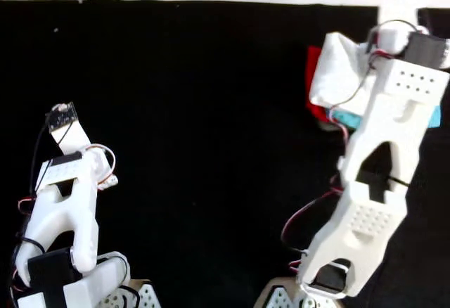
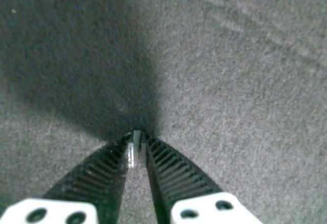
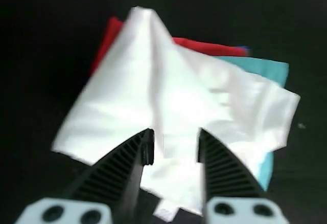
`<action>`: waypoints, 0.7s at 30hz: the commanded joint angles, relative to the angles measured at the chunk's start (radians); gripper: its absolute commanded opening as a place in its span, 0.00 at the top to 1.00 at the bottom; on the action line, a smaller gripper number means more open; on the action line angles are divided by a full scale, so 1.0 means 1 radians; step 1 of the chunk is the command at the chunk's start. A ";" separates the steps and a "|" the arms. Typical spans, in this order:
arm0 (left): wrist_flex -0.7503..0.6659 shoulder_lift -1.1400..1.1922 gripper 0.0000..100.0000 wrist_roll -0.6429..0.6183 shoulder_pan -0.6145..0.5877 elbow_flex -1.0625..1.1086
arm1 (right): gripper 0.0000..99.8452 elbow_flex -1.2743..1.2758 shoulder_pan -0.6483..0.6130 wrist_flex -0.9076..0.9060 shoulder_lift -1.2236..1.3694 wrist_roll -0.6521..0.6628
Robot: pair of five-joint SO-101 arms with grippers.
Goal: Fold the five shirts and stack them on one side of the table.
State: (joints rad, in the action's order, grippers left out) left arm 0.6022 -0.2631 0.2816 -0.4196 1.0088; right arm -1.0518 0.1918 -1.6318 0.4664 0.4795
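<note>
Left end effector: fingers brought together, tips meeting with nothing between them, held low over the dark bench. In the high view this arm sits folded back at the left side of the bench, well apart from the clothing; it is judged to be parked so that the other arm has room to work.

Right end effector: jaws apart, both held in the air well above the white shirt, with cloth visible in the gap but not pinched. The white shirt lies uppermost on the pile, with a raised crease running along its middle. Beneath it, a red shirt shows at one edge and a teal shirt at the opposite edge. In the high view the pile sits at the far right of the bench, under the extended right arm, which matches the instruction to stack on one side.

Judgement: the white shirt appears newly set on the stack. Only three shirts can be distinguished, so the task seems partly complete.
</note>
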 commanded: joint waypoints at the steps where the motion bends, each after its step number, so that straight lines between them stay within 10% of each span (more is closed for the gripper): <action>1: -0.032 -0.007 0.96 0.005 -0.004 -0.002 | 0.88 -0.008 0.012 -0.012 0.028 0.011; 13: -0.032 -0.007 0.96 0.005 -0.004 -0.002 | 0.85 -0.016 0.136 0.125 0.223 0.011; 21: -0.032 -0.007 0.96 0.005 -0.004 -0.002 | 0.99 -0.018 0.165 0.278 0.220 0.008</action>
State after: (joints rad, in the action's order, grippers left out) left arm 0.6007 -0.2631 0.2816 -0.4196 1.0088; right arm -1.0518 0.3345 -1.4093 0.6997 0.4795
